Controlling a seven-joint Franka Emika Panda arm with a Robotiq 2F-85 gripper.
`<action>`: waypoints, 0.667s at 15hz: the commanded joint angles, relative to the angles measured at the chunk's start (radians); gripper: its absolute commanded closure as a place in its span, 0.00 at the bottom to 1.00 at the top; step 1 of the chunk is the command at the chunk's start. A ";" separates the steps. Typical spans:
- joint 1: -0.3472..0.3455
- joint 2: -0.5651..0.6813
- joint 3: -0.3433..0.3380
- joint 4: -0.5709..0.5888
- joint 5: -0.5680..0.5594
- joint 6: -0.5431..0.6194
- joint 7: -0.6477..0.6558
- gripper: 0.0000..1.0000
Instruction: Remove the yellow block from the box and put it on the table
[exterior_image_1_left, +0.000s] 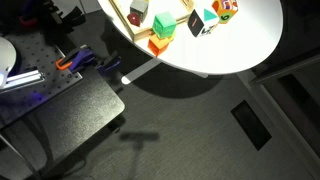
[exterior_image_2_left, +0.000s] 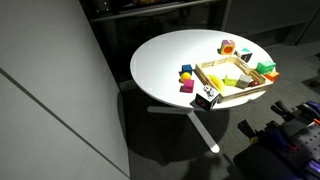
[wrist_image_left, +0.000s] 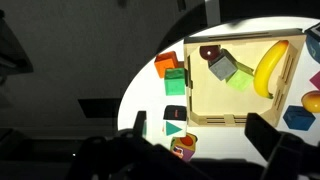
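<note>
In the wrist view the light-wood box lies on the round white table. Inside it are the pale yellow-lime block, a grey cube touching it, and a yellow banana. My gripper is open and empty, high above the table beside the box's near side, with its dark fingers spread wide. The box also shows in both exterior views, but I can pick out the yellow block only in the second. The gripper is out of view there.
Outside the box lie an orange block, a green cube, a black-and-white block with a green triangle, a multicoloured block and a blue block. The table edge drops to dark floor at the left.
</note>
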 joint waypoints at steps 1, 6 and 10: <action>0.003 0.001 -0.002 0.003 -0.002 -0.004 0.002 0.00; 0.003 0.002 -0.002 0.003 -0.002 -0.004 0.002 0.00; -0.002 0.047 0.004 0.024 -0.004 0.015 0.015 0.00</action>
